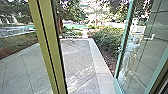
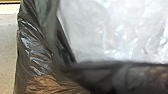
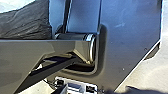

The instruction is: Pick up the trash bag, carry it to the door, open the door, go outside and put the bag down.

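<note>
One trash bag (image 2: 36, 47) is close up in my left wrist view, its dark plastic glossy, creased and catching hard streaks of light. A brownish patch (image 2: 43, 83) shows on it, and a bright, whitish, mottled area (image 2: 112, 30) lies against darker folds. The bag runs out of frame, so I can't make out its full shape or its mouth. Beside it I see pale ground (image 2: 7, 50). Whether the left gripper is apart, together or clamped on the bag, I cannot tell; the same goes for the right gripper.

My right wrist view has dark, wrinkled material (image 3: 25, 22) partly hidden behind the robot's own jointed bar (it looks like bag plastic, but I can't be sure).

From the head camera I look past a yellow-green upright (image 1: 47, 45) onto a paved yard (image 1: 75, 57) with a pale kerb (image 1: 97, 60) and shrubs (image 1: 107, 37). To the right stands a green-framed glass door (image 1: 123, 47), cut off by the picture's edge. A whitish shape (image 1: 127, 57) shows in its glass, too vague to name.
</note>
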Available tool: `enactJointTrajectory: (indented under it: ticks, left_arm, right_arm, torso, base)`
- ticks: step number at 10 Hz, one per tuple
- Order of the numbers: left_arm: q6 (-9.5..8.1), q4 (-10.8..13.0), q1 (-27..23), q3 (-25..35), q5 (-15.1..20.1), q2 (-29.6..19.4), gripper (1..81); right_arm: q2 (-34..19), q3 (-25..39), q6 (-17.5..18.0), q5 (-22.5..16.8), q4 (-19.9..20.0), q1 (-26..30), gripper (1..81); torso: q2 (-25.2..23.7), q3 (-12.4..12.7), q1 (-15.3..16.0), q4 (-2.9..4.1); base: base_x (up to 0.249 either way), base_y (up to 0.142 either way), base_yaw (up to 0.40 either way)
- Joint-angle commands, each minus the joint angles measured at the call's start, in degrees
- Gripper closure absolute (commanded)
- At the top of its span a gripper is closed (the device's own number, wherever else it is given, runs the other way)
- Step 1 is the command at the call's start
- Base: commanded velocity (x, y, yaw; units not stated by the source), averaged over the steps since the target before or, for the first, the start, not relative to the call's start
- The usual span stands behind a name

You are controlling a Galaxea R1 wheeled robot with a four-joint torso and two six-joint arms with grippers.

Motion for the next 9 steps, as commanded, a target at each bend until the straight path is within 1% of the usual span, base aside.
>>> enactJointTrajectory:
  ticks: [1,9]
  left_arm:
    - [0.61,0.2,-2.1,0.2,3.6,-0.4,81.1]
    - [0.61,0.2,-2.0,0.4,3.6,-0.2,81.1]
  right_arm:
    - [0.8,0.2,-0.3,-4.2,-0.1,2.3,1.0]
    - [0.7,0.1,-0.3,-4.2,-0.3,2.2,1.0]
  torso:
    - [0.0,0.0,0.0,0.0]
    - [0.0,0.0,0.0,0.0]
  base:
    - [0.0,-0.1,0.0]
    - [0.0,-0.095,0.0]
